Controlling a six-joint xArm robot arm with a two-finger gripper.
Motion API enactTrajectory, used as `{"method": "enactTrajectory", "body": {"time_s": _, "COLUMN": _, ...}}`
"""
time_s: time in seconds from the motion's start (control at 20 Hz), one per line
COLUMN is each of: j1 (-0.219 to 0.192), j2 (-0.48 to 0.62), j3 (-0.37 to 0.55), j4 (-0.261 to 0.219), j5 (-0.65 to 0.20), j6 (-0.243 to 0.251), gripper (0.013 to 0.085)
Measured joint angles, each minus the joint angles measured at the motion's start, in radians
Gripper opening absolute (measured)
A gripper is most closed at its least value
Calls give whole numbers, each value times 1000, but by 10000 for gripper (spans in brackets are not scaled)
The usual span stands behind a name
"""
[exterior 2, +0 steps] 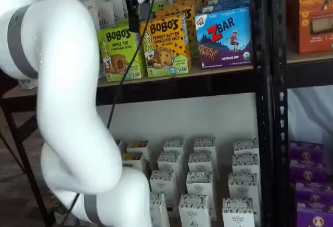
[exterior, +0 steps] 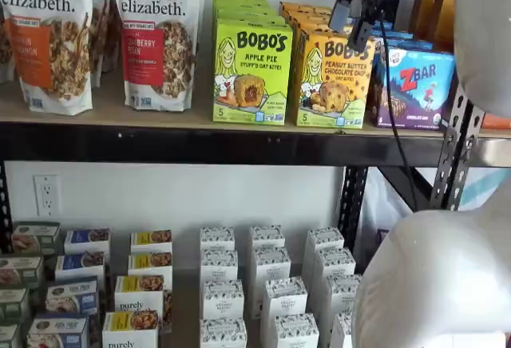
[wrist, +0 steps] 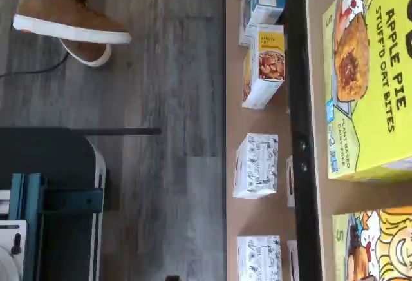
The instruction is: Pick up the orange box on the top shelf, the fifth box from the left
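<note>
On the top shelf, near its front edge, your orange box stands upright just beside the lime-green Apple Pie box, with the blue ZBar box on its other side — more cartons lined up behind each. You'll see the gripper above the orange box, empty, jaws spread wide — touching nothing.
</note>
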Motion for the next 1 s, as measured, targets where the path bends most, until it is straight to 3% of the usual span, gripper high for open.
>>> {"method": "enactTrajectory", "body": {"time_s": 0.15, "j1": 26, "j2": -9, "j3": 8, "j4": -34, "j5": -28, "j6": 13, "gripper": 850}}
{"method": "enactTrajectory", "body": {"time_s": 0.45, "j1": 36, "j2": -12, "j3": 14, "j4": -29, "j5": -60, "j6": 24, "gripper": 850}}
{"method": "enactTrajectory", "body": {"time_s": 1.0, "j1": -2, "j2": 23, "j3": 1, "j4": -14, "j5": -123, "j6": -13, "gripper": 850}}
